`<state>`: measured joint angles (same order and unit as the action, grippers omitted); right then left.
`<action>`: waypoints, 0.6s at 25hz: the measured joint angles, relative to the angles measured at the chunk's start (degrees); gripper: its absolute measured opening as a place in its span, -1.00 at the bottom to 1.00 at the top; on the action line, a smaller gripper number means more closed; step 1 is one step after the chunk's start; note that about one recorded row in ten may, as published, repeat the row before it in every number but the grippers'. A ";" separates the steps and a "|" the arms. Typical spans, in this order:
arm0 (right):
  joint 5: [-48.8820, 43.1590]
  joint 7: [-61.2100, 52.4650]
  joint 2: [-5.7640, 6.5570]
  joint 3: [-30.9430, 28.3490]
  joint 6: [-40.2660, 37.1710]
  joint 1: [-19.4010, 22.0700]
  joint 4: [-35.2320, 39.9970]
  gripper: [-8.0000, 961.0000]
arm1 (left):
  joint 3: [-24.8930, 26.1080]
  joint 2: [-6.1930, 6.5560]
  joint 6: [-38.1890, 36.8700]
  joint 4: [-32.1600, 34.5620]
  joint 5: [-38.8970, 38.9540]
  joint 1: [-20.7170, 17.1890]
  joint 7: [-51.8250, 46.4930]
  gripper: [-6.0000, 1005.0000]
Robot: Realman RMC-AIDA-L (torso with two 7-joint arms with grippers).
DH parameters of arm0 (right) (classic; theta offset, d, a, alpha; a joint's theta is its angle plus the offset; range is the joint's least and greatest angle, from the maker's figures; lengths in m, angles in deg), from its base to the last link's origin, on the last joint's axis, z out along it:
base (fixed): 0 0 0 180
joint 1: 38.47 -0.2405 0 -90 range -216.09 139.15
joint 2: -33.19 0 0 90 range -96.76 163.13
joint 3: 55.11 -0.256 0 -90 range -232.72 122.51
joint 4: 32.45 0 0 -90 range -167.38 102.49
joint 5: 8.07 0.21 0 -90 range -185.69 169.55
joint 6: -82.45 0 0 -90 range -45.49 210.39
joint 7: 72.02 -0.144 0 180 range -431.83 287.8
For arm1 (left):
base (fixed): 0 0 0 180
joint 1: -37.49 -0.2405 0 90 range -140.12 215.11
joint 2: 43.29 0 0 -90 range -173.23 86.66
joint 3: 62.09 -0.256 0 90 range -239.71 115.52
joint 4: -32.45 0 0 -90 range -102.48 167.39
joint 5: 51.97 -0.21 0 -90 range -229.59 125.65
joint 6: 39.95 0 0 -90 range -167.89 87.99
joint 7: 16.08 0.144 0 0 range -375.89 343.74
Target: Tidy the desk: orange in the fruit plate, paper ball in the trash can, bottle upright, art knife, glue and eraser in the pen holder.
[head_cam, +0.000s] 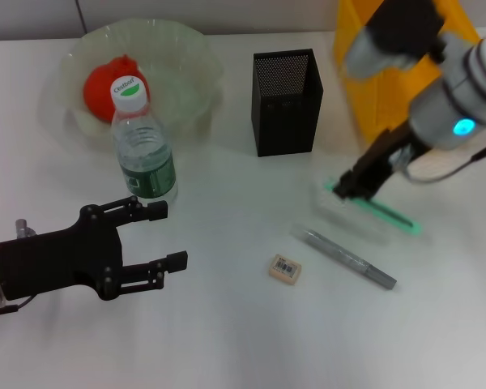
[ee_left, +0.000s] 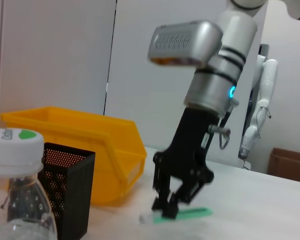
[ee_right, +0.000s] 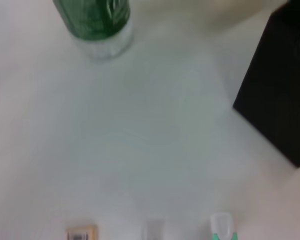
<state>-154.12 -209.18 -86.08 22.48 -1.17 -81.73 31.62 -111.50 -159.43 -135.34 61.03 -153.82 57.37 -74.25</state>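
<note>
A: Right gripper (head_cam: pixel 346 185) is just above the desk (head_cam: pixel 227 324), its dark fingers closed on the near-white end of the art knife (head_cam: pixel 381 212), close to the yellow bin (head_cam: pixel 364 81). From the left wrist view the same gripper (ee_left: pixel 166 206) pinches that end just above the surface.

B: What does the knife look like?

A: Long, flat and thin, with a green strip along it and a pale, translucent casing. Its long axis runs diagonally: the gripped end points toward the pen holder (head_cam: pixel 285 101), the free end toward the robot's right and nearer the front edge. It is held just above the desk.

B: And the other pieces?

A: Just beside the knife, roughly parallel, lies the grey glue stick (head_cam: pixel 350 258), also diagonal. The tan eraser (head_cam: pixel 285 268) with a barcode label sits near the glue's upper end, apart from it. The black mesh pen holder stands upright behind them.

B: The left side?

A: Left gripper (head_cam: pixel 162 235) hovers over the desk with its fingers spread, holding nothing, just in front of the bottle (head_cam: pixel 142 150). The bottle stands upright, white cap on, green label, next to the clear fruit plate (head_cam: pixel 186 57) where the orange (head_cam: pixel 105 85) rests.
</note>
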 joint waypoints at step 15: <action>62.72 50.09 0.05 -32.01 4.54 5.15 -28.28 -0.65 | 0.02 -0.22 -0.76 0.00 0.15 -0.10 -0.17 0.57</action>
<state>-91.40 -159.08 -86.03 -9.53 3.38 -76.57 3.34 -111.48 -159.65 -136.10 61.03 -153.67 57.27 -74.42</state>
